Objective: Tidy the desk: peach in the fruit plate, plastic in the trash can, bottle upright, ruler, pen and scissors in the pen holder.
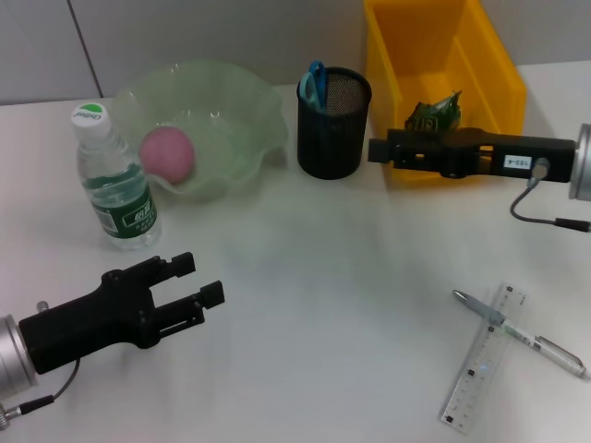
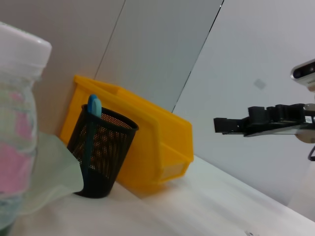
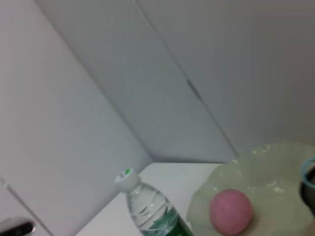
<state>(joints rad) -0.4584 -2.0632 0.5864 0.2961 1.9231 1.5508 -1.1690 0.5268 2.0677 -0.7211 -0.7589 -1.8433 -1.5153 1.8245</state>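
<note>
The peach [image 1: 168, 153] lies in the pale green fruit plate [image 1: 247, 111], the bottle [image 1: 114, 180] stands upright at the plate's nine o'clock, and a blue-handled tool, probably the scissors [image 1: 317, 83], pokes out of the black mesh pen holder [image 1: 334, 125]. The green plastic wrapper [image 1: 434, 113] sits in the yellow bin serving as trash can [image 1: 443, 55], with the right gripper [image 1: 377, 149] stretched across the bin's front edge; whether its fingers are parted cannot be told. So the plastic step looks finished, and what remains is the pen [image 1: 522, 333] and the clear ruler [image 1: 485, 365], lying crossed and touching at the desk's five o'clock. The next move likely calls for the right arm to swing back and pinch one. The left gripper [image 1: 205, 278] hovers at seven o'clock, fingers spread and empty. A small white tag on the right arm bears print too small to read; the bottle's green label is likewise illegible.
</note>
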